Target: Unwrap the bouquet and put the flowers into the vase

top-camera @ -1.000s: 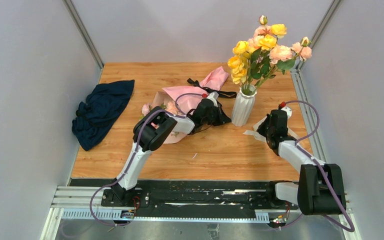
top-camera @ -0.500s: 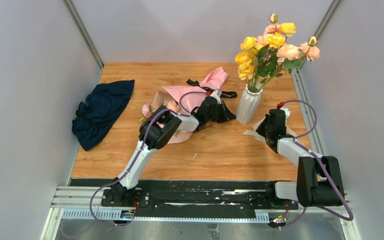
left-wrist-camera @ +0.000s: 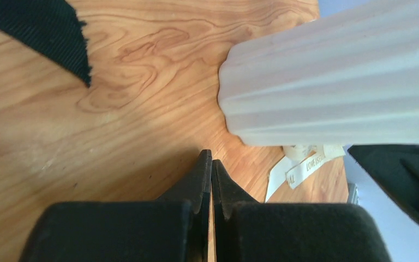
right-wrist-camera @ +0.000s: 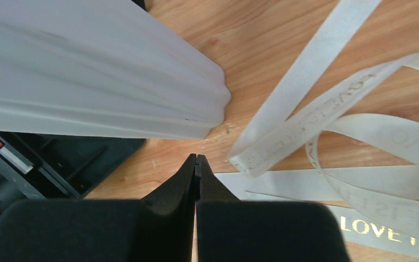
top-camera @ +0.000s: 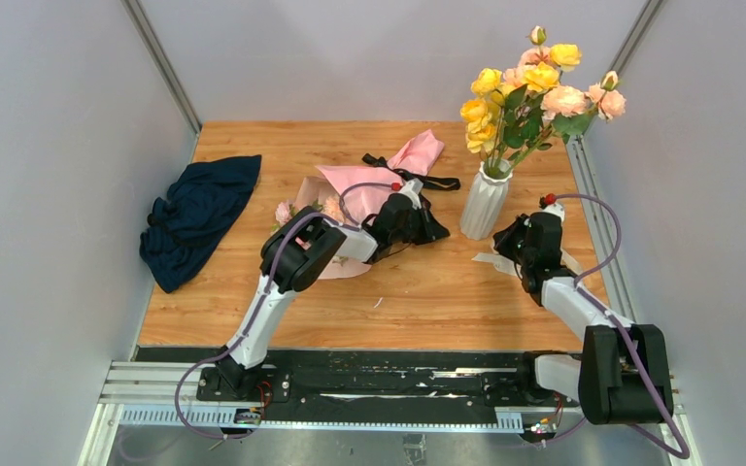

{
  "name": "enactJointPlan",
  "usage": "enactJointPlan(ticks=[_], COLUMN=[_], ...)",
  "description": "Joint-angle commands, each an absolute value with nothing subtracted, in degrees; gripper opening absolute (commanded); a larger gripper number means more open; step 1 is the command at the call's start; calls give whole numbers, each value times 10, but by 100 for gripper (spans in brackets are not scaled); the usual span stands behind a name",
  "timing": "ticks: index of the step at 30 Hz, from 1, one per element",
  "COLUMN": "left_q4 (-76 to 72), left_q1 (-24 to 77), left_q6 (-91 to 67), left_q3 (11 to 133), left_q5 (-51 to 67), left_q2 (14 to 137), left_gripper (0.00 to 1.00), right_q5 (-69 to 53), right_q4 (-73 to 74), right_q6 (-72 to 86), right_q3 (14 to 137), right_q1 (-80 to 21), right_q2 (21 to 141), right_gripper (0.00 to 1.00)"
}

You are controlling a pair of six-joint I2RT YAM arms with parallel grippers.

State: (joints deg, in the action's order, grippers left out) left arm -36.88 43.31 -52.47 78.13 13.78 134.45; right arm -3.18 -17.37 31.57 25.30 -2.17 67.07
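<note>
Looking at this one, both arms crowd the vase (top-camera: 484, 202) instead of the bouquet (top-camera: 364, 197), which is kinda odd given the job. The vase stands right of centre on the bench (top-camera: 427, 291), ribbed and white, already stuffed with yellow and peach roses (top-camera: 529, 83). From overhead it seems to lean a bit toward the right edge of the frame. The left gripper (left-wrist-camera: 209, 164) comes in low from the left, jaws pinched fully together on nothing, tips just beside the vase's foot. The right gripper (right-wrist-camera: 196, 161) mirrors it from the other side, jaws also closed and empty, over a loose white ribbon (right-wrist-camera: 327, 82) with printed lettering. My guess is the closed tips are there to nudge or steady the vase, not grab it. The bouquet lies on its side left of centre, partly under the left arm. Its pink paper is still around the flowers (top-camera: 285, 211), which poke out at the left end, and a black ribbon (top-camera: 437, 182) trails off the narrow end. So the unwrapping looks not yet done. A dark cloth (top-camera: 199, 209) sits bunched at far left, out of the action.
</note>
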Motion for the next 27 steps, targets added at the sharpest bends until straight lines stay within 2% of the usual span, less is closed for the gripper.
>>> enactJointPlan(ticks=[1,9,27], left_q4=[-360,-385,-387], left_q1=[423,417,396], left_q6=[-496,-490,-482], left_q3=[724,653,609], left_q5=[129,125,133], left_q2=[1315,1284,1247], left_gripper=[0,0,0], right_q5=[-75,-91,-120], right_q4=[-198,-260,-394], right_q6=[332,356,429], right_q3=[252,249,265], right_q1=[-17,-29,-39], right_q2=[673,760,928], right_gripper=[0,0,0])
